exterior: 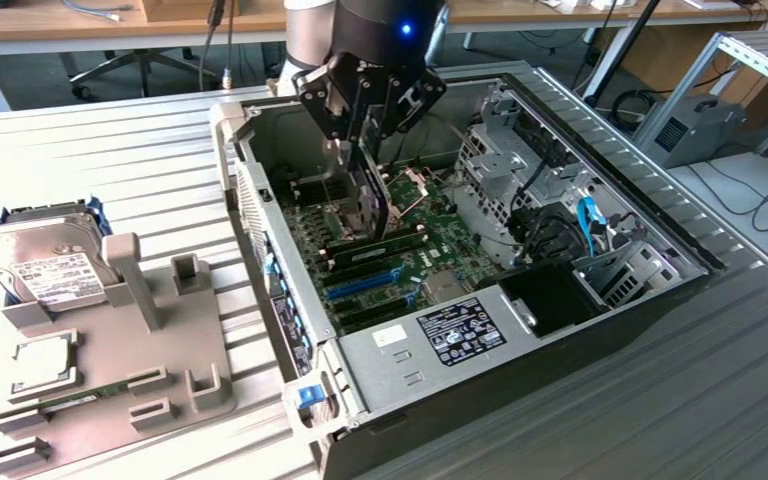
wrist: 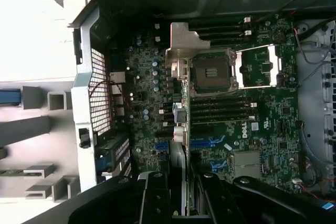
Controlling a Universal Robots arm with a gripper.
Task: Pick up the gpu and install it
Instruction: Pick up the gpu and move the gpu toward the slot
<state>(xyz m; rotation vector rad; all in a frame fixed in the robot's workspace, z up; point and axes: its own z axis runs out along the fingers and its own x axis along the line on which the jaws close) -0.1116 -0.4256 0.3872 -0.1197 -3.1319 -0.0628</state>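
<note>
At the bench's [exterior: 704, 380] near corner on the exterior view's left lies a gray parts holder [exterior: 157, 370]. It carries a thin green RAM stick [exterior: 91, 393] near its closest edge, a square CPU [exterior: 40, 362] just behind that, and a silver hard drive [exterior: 44, 265] with a white label standing tilted at its far end. Just beside the holder, toward the middle of the bench, an open computer case [exterior: 398, 385] lies on its side with the motherboard [exterior: 438, 240] facing up. Blue expansion slots [exterior: 364, 285] sit in the board's nearer part. In the wrist view the motherboard [wrist: 262, 129] shows an empty CPU socket [wrist: 212, 72]. Over the far half of the case, the hand [exterior: 361, 138] reaches down from above and pinches the gpu [exterior: 364, 205] by its upper edge. The card hangs upright inside the case walls, low over the board. Whether its lower edge touches a slot cannot be told. From the wrist, the hand [wrist: 181, 203] grips the gpu [wrist: 179, 114] edge-on between the two black fingers [wrist: 152, 198], with the silver bracket [wrist: 184, 40] at the card's far end. Beyond the bench stand an office chair [exterior: 131, 65] and a wooden desk [exterior: 37, 20].
</note>
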